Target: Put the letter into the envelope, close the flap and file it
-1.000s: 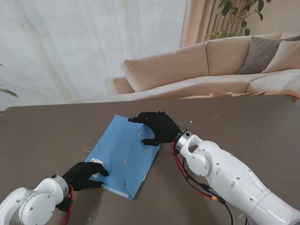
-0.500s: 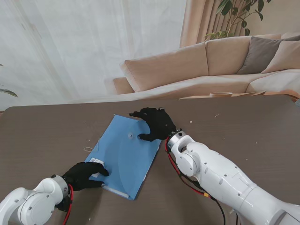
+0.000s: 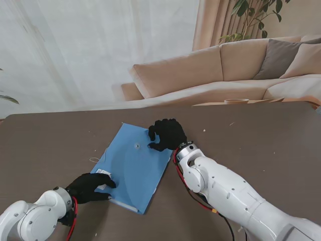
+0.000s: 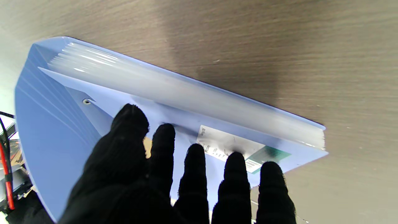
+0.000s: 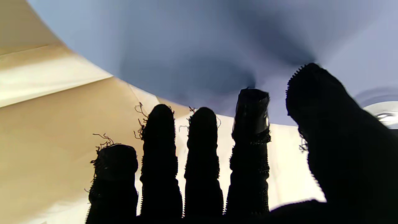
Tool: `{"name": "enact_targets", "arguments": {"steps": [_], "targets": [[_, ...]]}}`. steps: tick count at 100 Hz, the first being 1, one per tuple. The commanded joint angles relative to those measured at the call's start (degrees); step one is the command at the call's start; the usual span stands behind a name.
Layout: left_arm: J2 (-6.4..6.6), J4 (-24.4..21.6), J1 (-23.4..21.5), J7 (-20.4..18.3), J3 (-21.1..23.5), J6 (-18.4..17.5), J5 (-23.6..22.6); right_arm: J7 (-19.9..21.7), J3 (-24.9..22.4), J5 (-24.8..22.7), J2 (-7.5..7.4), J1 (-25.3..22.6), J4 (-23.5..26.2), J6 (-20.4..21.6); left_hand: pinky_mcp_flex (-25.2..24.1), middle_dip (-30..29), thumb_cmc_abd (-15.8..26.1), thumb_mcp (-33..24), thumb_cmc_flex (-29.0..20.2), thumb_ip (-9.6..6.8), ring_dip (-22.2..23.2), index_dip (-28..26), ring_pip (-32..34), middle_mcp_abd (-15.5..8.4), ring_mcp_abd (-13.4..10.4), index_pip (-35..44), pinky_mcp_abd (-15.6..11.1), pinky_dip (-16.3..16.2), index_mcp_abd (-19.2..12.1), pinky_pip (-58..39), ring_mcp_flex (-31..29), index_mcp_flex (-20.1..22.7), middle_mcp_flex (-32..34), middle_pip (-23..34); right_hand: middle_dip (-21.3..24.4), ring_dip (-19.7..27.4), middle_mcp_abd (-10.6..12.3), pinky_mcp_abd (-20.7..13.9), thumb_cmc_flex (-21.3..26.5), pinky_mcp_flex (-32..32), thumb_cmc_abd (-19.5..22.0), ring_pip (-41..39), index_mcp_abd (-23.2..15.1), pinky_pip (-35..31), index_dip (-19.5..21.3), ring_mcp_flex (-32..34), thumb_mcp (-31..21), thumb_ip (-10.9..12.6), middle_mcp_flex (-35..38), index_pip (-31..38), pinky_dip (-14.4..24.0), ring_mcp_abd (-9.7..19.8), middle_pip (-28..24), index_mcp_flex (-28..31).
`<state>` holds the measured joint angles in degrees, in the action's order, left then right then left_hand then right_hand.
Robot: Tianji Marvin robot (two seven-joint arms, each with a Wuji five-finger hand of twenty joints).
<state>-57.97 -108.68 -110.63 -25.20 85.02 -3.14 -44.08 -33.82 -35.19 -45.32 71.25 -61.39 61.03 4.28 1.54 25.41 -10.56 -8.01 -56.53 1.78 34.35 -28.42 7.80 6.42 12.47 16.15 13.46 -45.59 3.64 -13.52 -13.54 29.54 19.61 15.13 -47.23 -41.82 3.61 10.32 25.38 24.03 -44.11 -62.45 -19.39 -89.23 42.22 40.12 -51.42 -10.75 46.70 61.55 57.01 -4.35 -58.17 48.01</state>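
A blue expanding file folder (image 3: pixel 135 168) lies flat on the dark table (image 3: pixel 261 135). Its pockets fan out along one edge in the left wrist view (image 4: pixel 186 93). My left hand (image 3: pixel 90 187) rests flat on the near left corner, fingers apart beside a white label (image 4: pixel 230 146). At the far right edge my right hand (image 3: pixel 168 134) sits curled, fingertips on the cover close to a metal snap (image 3: pixel 136 146). The beige sofa shows beside the blue cover (image 5: pixel 202 46) in the right wrist view. It is also seen in the stand view.
A beige sofa (image 3: pixel 210 70) with cushions stands beyond the table's far edge, and a round wooden object (image 3: pixel 235 101) sits by that edge. A small pale loop (image 3: pixel 94 160) lies left of the folder. Red cables (image 3: pixel 193 181) run along my right forearm.
My right hand has lowered slightly at the folder's far right edge and curled its fingers. The left hand has stayed put.
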Motion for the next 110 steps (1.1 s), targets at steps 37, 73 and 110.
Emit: {"name": "enact_targets", "arguments": {"steps": [37,73,110], "targets": [[-0.35,-0.7,-0.79,-0.74,0.56,-0.66,1.02,11.67,0.34,0.58,-2.38,-2.89,7.06,1.4,-0.19,0.59,1.39,0.18,-0.65,-0.99,1.18,0.72,0.39,0.28,0.16,0.44,0.49,-0.98,-0.24,-0.26,-0.38,0.15,0.76,0.24,12.65,3.77,-2.59,2.27,2.76,3.06,5.78,5.75,6.14,-1.08,-32.28,4.94,-2.48,2.96,5.62,-10.88,-0.78,-2.8,13.18,-3.26],[-1.2,-3.04,-2.67,3.76,4.06,-4.63,3.16,15.16,4.74,2.8,-1.69,-0.87,4.22,0.82,0.3,1.03,1.23,0.19,-1.84,-1.05,1.93,1.84,1.13,0.46,-0.01,-0.72,1.31,-2.05,-2.58,-1.17,-0.68,-1.26,0.98,0.75,19.15,8.24,-3.8,3.32,1.46,-1.09,9.46,16.38,7.39,5.34,-29.7,2.08,-0.74,4.51,2.31,-18.47,-3.1,-2.85,20.13,-5.66],[-0.8,-0.9,0.76,5.05,-2.2,-4.93,-7.37,16.43,6.75,5.26,-0.48,0.75,2.87,0.87,-4.54,3.3,2.27,-0.96,-5.75,-1.06,5.46,4.68,-0.01,-5.56,-6.73,-0.32,-4.58,-6.9,-12.37,-1.6,9.29,-0.98,-9.13,1.03,19.67,8.72,-3.72,3.21,0.74,-3.73,11.24,18.79,7.25,8.29,-25.38,-0.8,0.15,6.07,-1.85,-23.76,-3.35,-2.49,20.0,-7.48]]}}
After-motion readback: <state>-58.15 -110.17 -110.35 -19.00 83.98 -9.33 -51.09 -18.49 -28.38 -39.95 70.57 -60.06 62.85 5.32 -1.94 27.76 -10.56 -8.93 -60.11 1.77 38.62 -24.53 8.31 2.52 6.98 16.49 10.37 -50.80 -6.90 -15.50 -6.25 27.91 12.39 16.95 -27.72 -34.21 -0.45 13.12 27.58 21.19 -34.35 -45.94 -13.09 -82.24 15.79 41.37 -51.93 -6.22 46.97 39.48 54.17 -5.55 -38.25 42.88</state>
